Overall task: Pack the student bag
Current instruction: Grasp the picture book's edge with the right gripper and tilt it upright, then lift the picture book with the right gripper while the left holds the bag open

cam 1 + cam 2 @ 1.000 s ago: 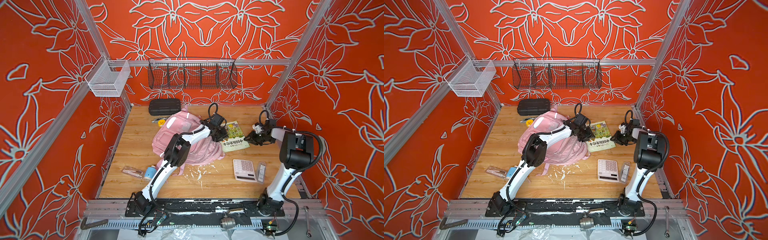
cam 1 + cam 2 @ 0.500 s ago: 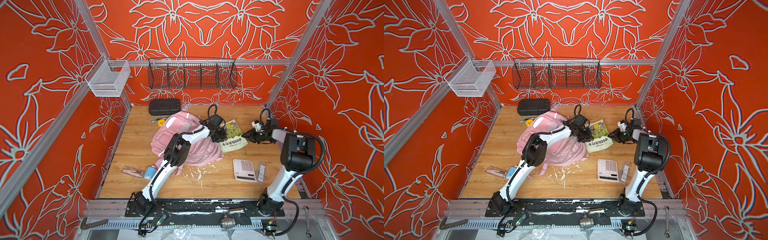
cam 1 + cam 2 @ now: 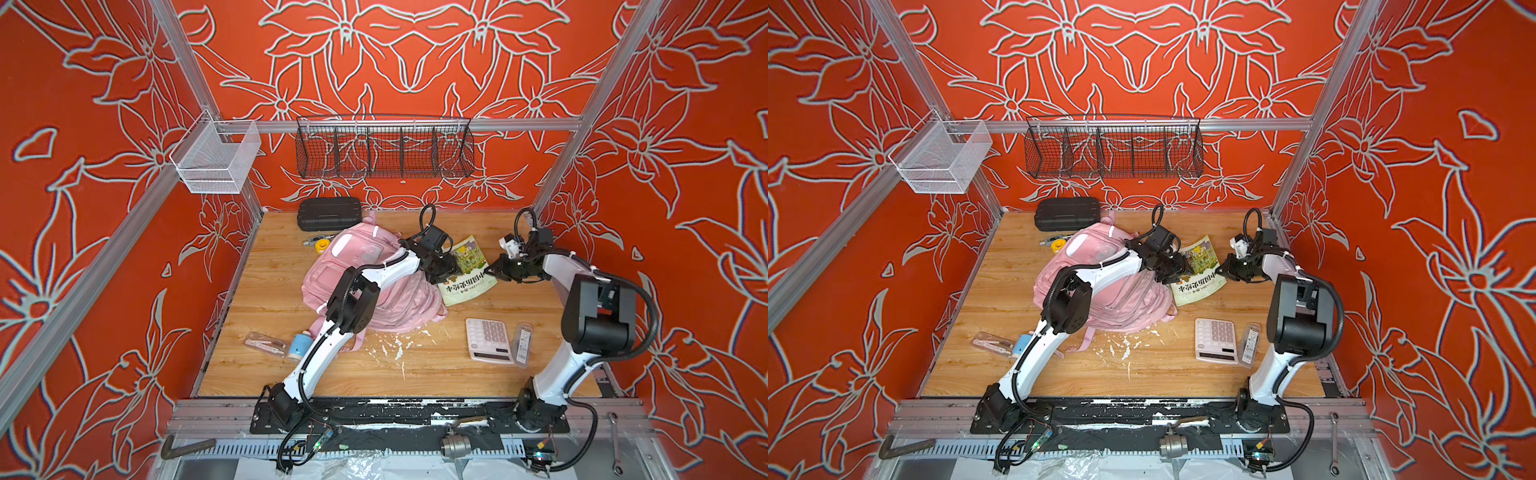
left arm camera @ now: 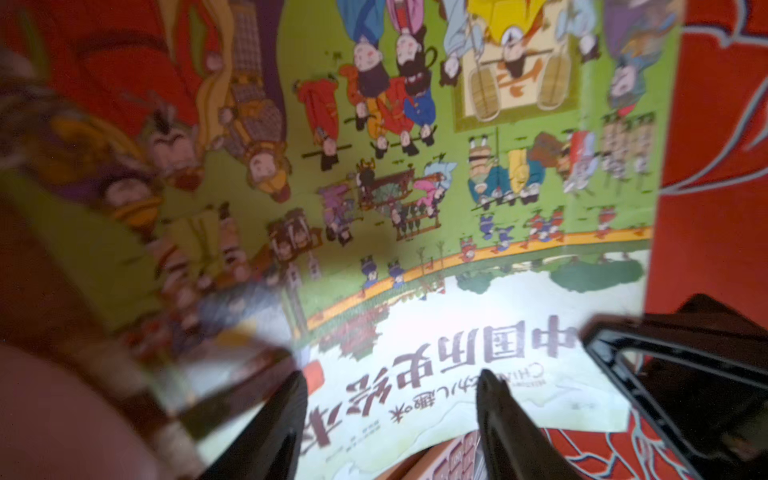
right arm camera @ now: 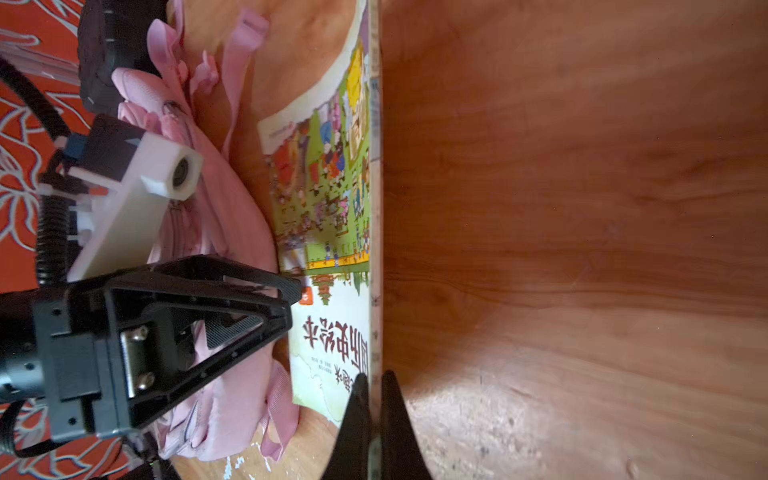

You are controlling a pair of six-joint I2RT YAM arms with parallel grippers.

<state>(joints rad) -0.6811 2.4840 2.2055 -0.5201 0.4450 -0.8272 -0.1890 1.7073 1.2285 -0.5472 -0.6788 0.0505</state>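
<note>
Black case (image 3: 329, 214) sits behind student bag (image 3: 395, 309); calculator (image 3: 488, 340) near book (image 3: 469, 270).

Aluminium frame (image 3: 523, 124) and printed floral walls (image 3: 409, 54) mark a robot lab cell.

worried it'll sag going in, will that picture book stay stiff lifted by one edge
Likely flexes: the picture book looks thin and soft-covered. Probably light, as the right gripper pinches it by just one edge. Its shiny cover may slip.
</note>
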